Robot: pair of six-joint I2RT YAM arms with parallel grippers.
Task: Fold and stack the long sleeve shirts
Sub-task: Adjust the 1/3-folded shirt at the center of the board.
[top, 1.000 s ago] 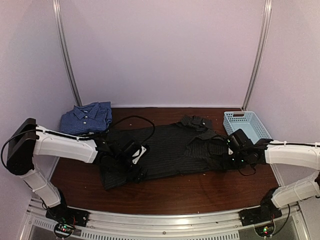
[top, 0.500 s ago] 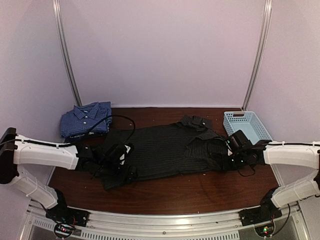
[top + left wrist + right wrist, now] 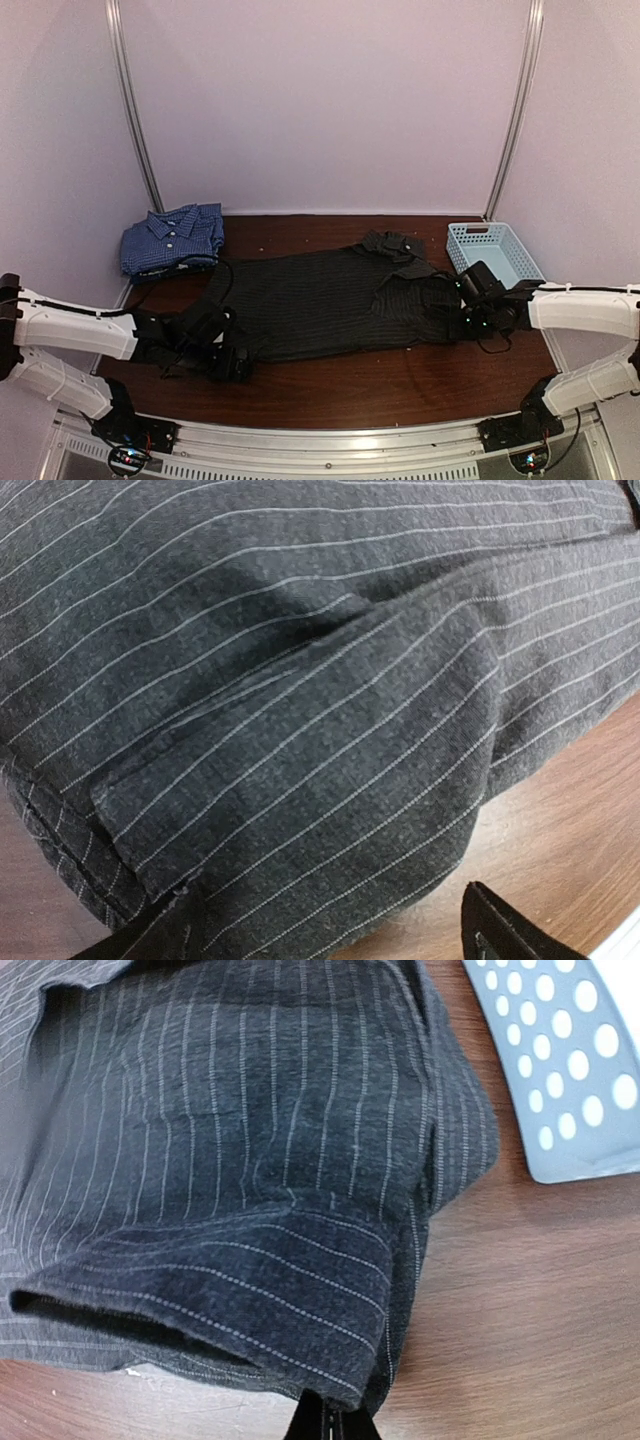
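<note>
On the dark wooden table [image 3: 380, 385], the black pinstriped shirt [image 3: 330, 300] lies spread lengthwise between two white arms. At its near left corner the left gripper [image 3: 235, 358] sits low, its fingers [image 3: 500, 935] spread wide at a soft, rounded fold of woven cloth. At the shirt's right end the right gripper [image 3: 325, 1425] has its fingers pressed together, pinching the hem of a doubled-over layer lined with thin pale stripes. Beyond the shirt's left end rests the blue checked shirt [image 3: 172, 237], folded into a compact collared square. Beyond its right end stands a perforated light blue plastic basket [image 3: 495, 250].
</note>
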